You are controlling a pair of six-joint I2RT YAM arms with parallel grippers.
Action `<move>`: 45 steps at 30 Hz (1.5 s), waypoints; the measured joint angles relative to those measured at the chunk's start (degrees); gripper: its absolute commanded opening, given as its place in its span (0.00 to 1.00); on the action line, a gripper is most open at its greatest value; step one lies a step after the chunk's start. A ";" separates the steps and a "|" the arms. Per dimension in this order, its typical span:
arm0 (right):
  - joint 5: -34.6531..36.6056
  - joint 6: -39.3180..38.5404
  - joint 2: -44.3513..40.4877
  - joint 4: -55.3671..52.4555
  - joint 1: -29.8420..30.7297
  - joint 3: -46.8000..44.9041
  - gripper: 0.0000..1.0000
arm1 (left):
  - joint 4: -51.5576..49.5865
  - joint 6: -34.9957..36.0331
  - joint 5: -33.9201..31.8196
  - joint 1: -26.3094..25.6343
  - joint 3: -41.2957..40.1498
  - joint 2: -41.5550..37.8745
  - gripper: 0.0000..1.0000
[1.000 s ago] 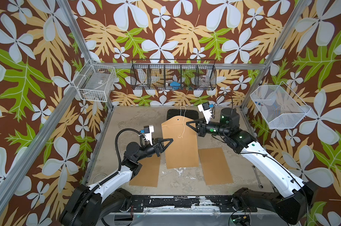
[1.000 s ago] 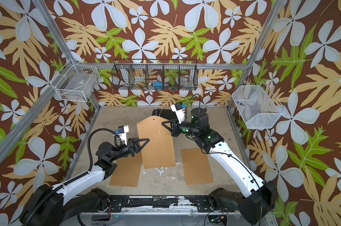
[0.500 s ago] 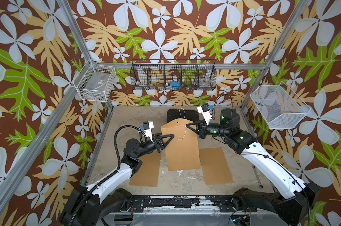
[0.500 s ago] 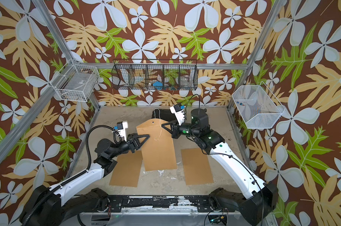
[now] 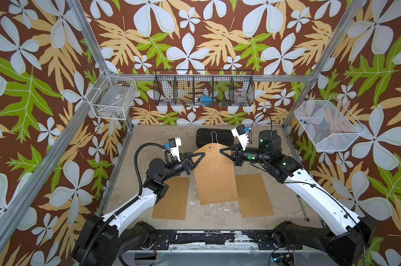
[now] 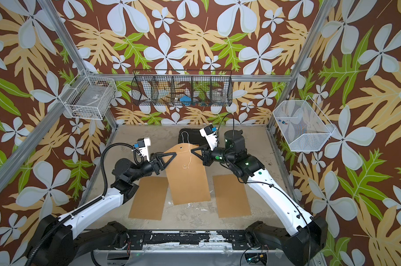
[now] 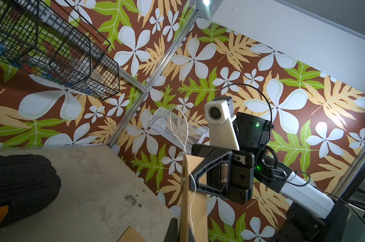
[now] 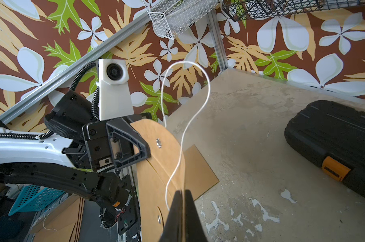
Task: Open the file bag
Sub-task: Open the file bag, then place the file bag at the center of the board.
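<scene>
a black case (image 5: 203, 136) with an orange latch (image 8: 335, 168) lies at the far end of my surface (image 5: 153, 133). the left brown sheet (image 5: 171, 198) and right brown sheet (image 5: 254, 195) lie flat nearer me, well apart. on the walls hang a black wire basket (image 5: 204, 87), a white wire basket (image 5: 113, 97) and a white mesh basket (image 5: 328, 125).

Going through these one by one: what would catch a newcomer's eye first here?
The brown file bag at table centre, pinched near its top between the left gripper and right gripper, its white string loose. Behind it lies a black case; floral wallpaper surrounds everything.
</scene>
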 measured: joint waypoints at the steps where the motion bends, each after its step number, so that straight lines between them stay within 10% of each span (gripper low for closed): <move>1: -0.07 -0.02 0.00 -0.04 0.00 -0.02 0.00 | 0.15 -0.15 0.04 0.00 -0.02 0.09 0.00; 22: 1.31 -0.79 -2.47 -2.08 -0.02 -4.33 0.25 | -0.31 -0.63 -3.19 2.38 -1.20 0.46 0.00; 40: 0.98 -0.52 -5.90 -2.73 0.15 -10.93 0.00 | 1.64 -3.06 -4.13 2.71 -2.05 2.54 0.00; 45: 1.03 -0.55 -6.56 -3.80 0.24 -10.91 0.00 | 2.49 -3.63 -4.09 2.69 -3.10 2.43 0.14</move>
